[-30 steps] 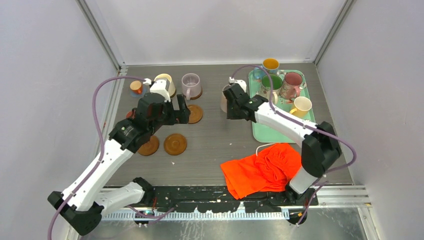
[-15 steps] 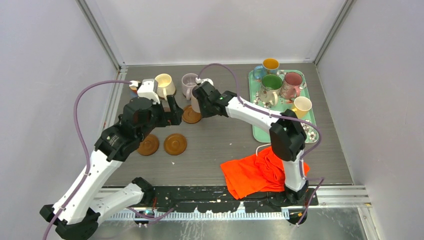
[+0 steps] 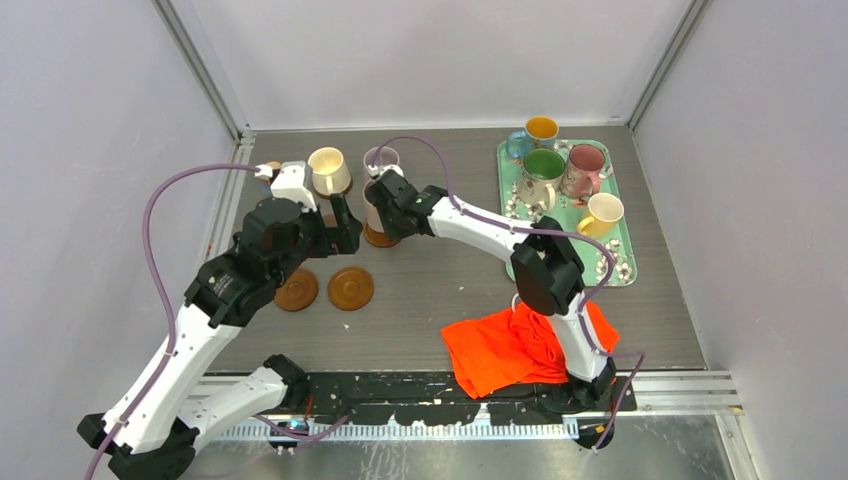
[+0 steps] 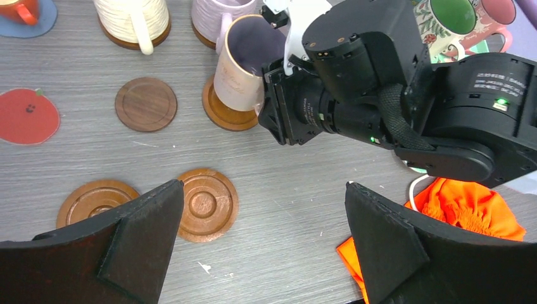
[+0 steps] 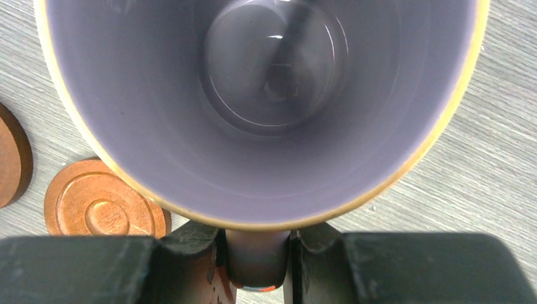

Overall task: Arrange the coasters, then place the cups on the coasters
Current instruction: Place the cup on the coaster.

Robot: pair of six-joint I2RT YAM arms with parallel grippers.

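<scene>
I see a grey plank table (image 3: 430, 270) between pale walls (image 3: 430, 60); my right claw (image 5: 258, 253) clamps the cream mug (image 5: 272, 95) by its handle, and my left claw (image 4: 263, 234) gapes wide.

Table (image 3: 450, 270): grey wood-grain top. On the left half, near the front, a grooved coaster (image 4: 206, 204) lies with a second grooved coaster (image 4: 95, 199) just beside it. Behind them lie a plain coaster (image 4: 145, 104) and a further brown coaster (image 4: 215, 115), set apart from each other. A red coaster (image 4: 26, 116) lies toward the left edge and a blue coaster (image 4: 44, 25) at the rear left. On the right half are a teal tray (image 3: 618, 262) at the rear and an orange cloth (image 3: 500, 350) at the front.
</scene>
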